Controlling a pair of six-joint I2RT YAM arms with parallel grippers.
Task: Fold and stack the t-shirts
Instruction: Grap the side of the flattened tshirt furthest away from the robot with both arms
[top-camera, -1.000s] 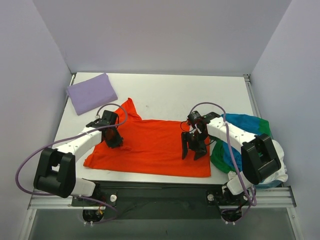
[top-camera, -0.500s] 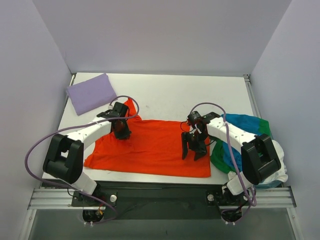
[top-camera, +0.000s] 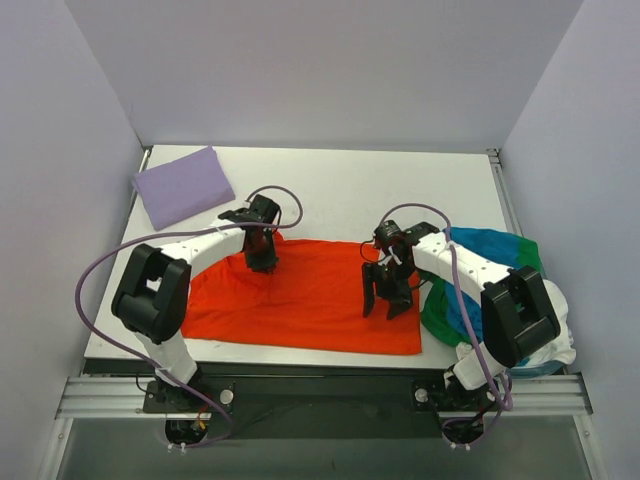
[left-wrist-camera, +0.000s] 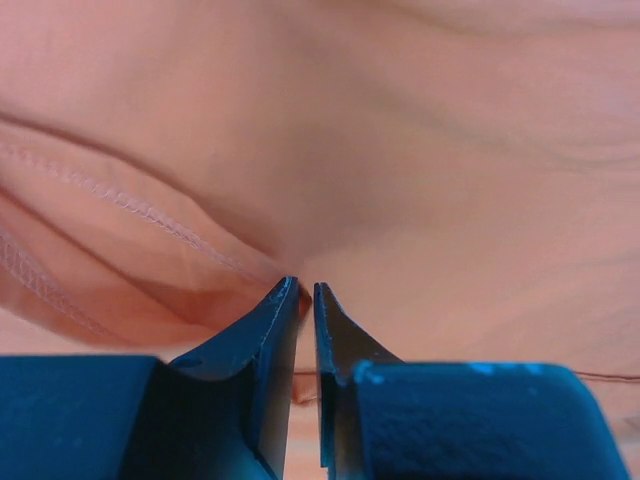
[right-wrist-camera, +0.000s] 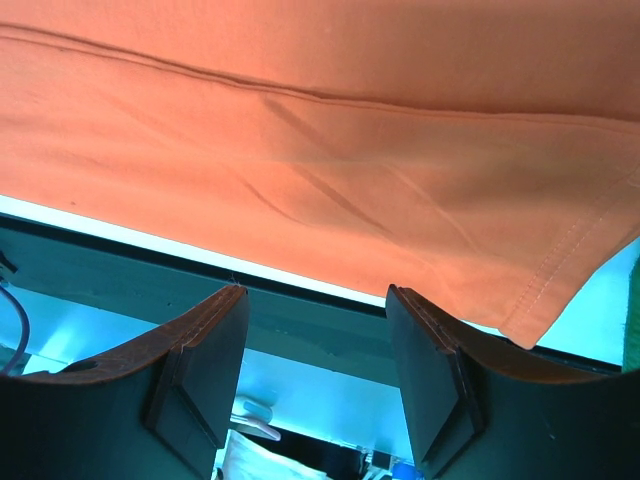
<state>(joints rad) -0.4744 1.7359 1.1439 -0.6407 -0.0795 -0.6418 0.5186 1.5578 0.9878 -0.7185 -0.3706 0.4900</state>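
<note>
The orange-red t-shirt (top-camera: 310, 300) lies spread flat at the front middle of the table. My left gripper (top-camera: 262, 257) is at the shirt's upper left part, shut on a fold of its cloth. In the left wrist view the gripper (left-wrist-camera: 306, 290) pinches a hemmed fold of the orange-red cloth (left-wrist-camera: 420, 150). My right gripper (top-camera: 388, 300) hovers open over the shirt's right part. In the right wrist view it (right-wrist-camera: 315, 292) is empty above the shirt's (right-wrist-camera: 300, 120) lower hem. A folded lavender t-shirt (top-camera: 182, 185) lies at the back left.
A loose pile at the right edge holds the blue t-shirt (top-camera: 485, 243), the green t-shirt (top-camera: 436, 318) and the white t-shirt (top-camera: 556, 345). The table's front edge (right-wrist-camera: 300, 275) runs just below the orange-red shirt's hem. Walls stand on three sides.
My left gripper has moved right and toward the back, pulling the shirt's left sleeve in over the body; the left edge has drawn inward. The right arm has not moved.
</note>
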